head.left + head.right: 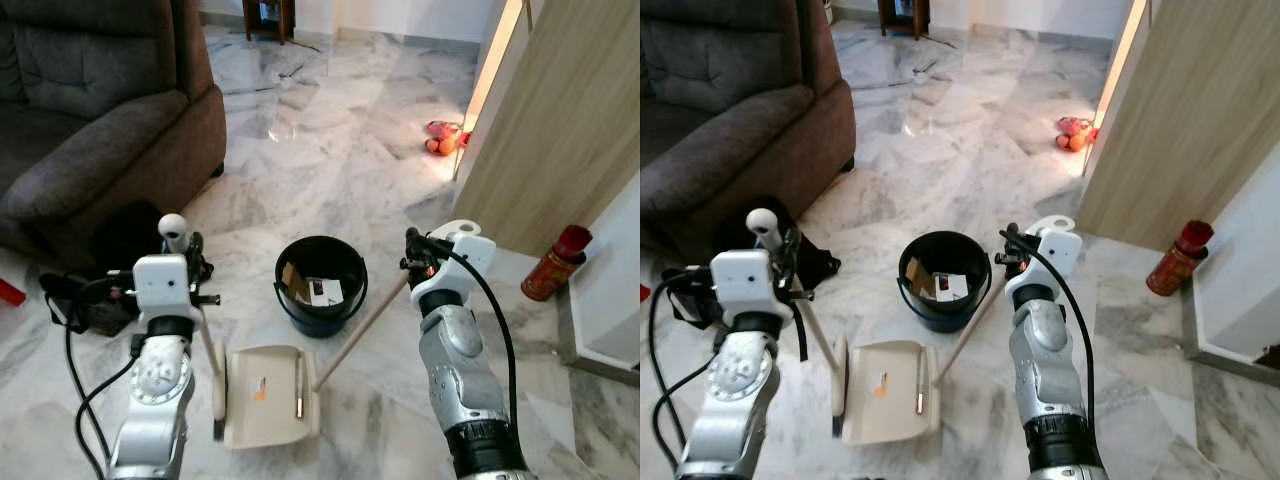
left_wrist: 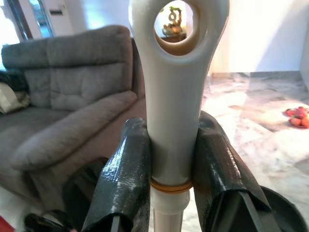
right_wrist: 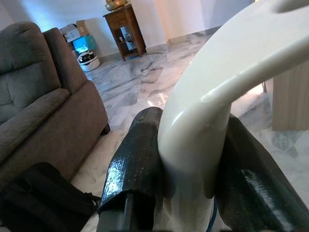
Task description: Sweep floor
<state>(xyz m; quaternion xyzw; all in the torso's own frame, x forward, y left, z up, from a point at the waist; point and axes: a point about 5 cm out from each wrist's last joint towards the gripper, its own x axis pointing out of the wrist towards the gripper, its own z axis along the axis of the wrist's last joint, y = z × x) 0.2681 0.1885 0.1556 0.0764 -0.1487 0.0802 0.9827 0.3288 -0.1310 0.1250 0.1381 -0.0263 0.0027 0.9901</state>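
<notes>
- The left gripper [image 2: 169,188] is clamped narrowly on the white broom handle [image 2: 176,96], its two black fingers [image 2: 123,179] pressing either side just below the looped end.
- In the head views the left gripper [image 1: 190,250] holds that handle near its rounded top, at about 9 o'clock from the bucket; the shaft slants down to the broom head [image 1: 218,385], which stands just beside the dustpan's 9 o'clock edge.
- The right gripper [image 3: 193,159] is closed on the white dustpan handle grip [image 3: 217,92], one finger [image 3: 133,159] on each side of the curved plastic.
- In the head views the right gripper [image 1: 420,255] sits at about 3 o'clock from the bucket, with the long wooden dustpan pole [image 1: 360,330] running down toward 7 o'clock to the dustpan.
- The cream dustpan [image 1: 265,395] lies flat on the marble floor [image 1: 330,140], at 6 o'clock from the bucket, with a small orange scrap in it.
- The dark blue bucket [image 1: 320,285] stands between the two arms and holds cardboard and paper scraps.
- A grey sofa [image 1: 90,110] is at 10 o'clock, with a black bag [image 1: 95,290] at its foot.
- A red canister [image 1: 555,265] stands at 3 o'clock beside a wooden panel [image 1: 560,130].
</notes>
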